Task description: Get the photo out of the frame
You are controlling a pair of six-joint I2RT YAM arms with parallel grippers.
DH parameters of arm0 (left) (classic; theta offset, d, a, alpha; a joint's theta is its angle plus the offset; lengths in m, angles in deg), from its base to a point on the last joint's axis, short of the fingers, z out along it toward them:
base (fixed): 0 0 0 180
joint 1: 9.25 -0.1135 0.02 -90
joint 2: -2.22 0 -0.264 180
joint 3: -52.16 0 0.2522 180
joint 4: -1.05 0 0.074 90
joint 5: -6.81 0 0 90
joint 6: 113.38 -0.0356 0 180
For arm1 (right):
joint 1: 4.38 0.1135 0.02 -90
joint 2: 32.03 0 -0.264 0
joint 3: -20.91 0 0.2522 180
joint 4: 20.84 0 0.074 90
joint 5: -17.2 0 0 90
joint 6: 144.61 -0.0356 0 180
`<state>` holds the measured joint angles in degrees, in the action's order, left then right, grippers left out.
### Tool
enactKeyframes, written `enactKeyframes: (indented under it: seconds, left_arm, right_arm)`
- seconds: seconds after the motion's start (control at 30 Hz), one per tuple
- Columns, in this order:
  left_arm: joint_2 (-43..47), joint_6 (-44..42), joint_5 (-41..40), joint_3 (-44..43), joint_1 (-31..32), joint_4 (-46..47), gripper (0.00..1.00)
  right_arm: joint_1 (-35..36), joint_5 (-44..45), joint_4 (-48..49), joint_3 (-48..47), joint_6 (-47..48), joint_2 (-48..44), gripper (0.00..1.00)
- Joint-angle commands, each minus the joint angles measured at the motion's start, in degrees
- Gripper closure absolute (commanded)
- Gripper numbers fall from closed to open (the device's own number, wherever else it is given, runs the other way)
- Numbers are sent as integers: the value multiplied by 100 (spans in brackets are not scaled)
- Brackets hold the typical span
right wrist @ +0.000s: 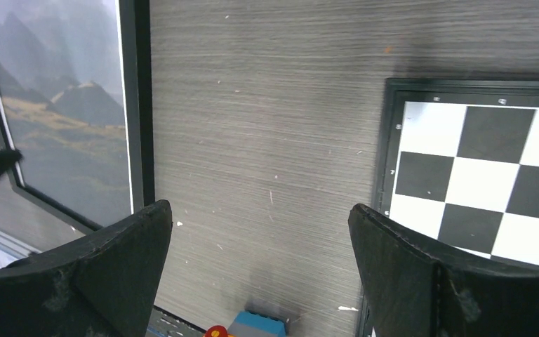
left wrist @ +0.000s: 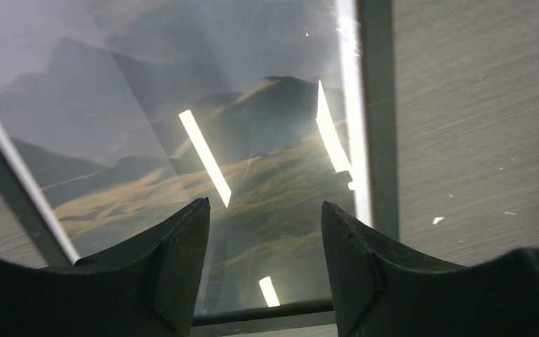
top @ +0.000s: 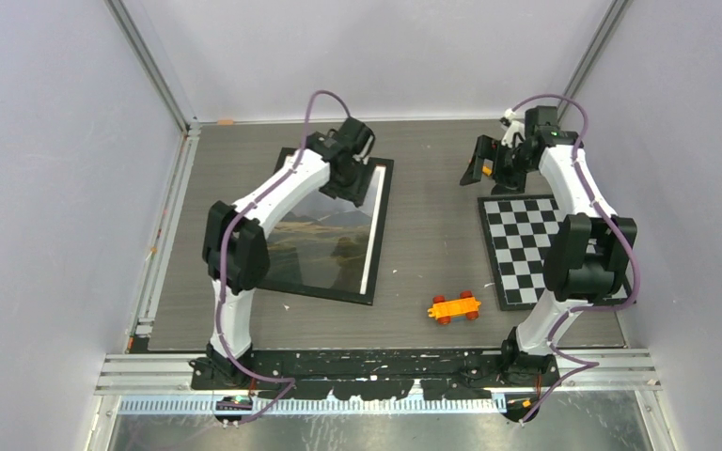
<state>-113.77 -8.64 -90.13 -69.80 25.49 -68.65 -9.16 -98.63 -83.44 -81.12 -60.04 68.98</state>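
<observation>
From above, the frame [top: 384, 221] lies flat on the left half of the surface [top: 423, 235]. The photo [top: 324, 240] sits inside it, face up, with a white strip along its right side. The left arm reaches over the frame's far end, its pincer [top: 350, 183] well above the photo. The right pincer [top: 482, 171] hangs past the far edge of the checkerboard mat [top: 517, 244]. An orange toy car [top: 454, 307] stands between frame and mat, nearer the arm bases.

In the left wrist view, the fingers [left wrist: 182, 260] stand moderately apart with nothing between them. The photo's hills show in the gap under glare streaks, and the frame's black edge runs just right of the gap.

In the right wrist view, the fingers [right wrist: 112, 267] are spread wide and hold nothing. Bare surface lies below them, with the frame and photo at left and the mat at right.
</observation>
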Motion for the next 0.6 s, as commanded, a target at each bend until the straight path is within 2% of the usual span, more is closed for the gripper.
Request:
enactKeyframes:
  seconds: [0.0,0.27,0.57]
  left_arm:
    - [-278,387,-186,-103,380,208,42]
    - [-1116,718,-432,-615,998,308,48]
    - [-1918,1022,-849,-1256,1074,132,54]
  right_arm:
    - [-1,-121,220,-72,-296,-350,0]
    - [-5,-166,405,213,-590,-456,0]
    - [-3,-377,780,716,-1120,-575,0]
